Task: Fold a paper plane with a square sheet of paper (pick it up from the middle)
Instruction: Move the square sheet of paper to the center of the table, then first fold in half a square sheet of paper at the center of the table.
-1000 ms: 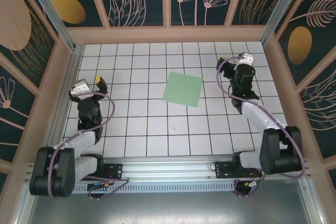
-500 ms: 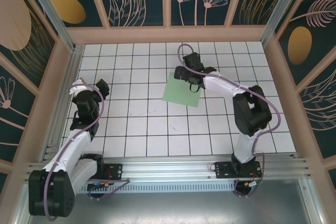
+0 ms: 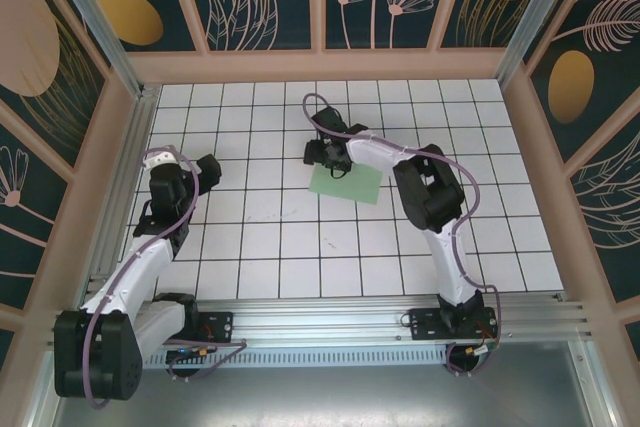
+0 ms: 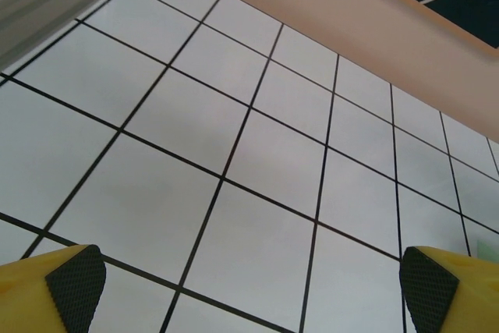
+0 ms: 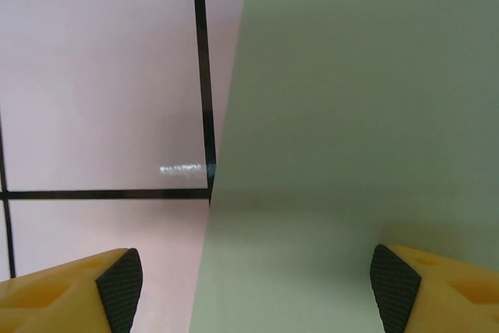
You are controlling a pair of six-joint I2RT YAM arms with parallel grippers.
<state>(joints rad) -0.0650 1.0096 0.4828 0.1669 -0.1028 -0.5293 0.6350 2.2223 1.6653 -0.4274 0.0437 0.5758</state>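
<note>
On the left of the top view, the left gripper (image 3: pixel 207 172) hangs above the tiled table (image 3: pixel 260 237), well apart from the sheet. Its wrist camera shows the left gripper (image 4: pixel 252 282) with the jaws spread wide. Between them there are only bare white tiles, so it holds nothing.

Toward the middle lies the square sheet of paper (image 3: pixel 355 185), light green and flat on the tiles, turned a little against the grid lines. The right arm reaches across to it, and the right gripper (image 3: pixel 322 154) is at the far left corner of the sheet.

In the right wrist view the right gripper (image 5: pixel 257 278) is open and grips nothing. One finger is over bare tile and the other is over the square sheet of paper (image 5: pixel 351 115), so the sheet's edge runs between them.

The right arm is clearly the nearer one. As I judge it, the middle of the sheet lies further inward from this edge, so the gripper must shift there before pinching.
</note>
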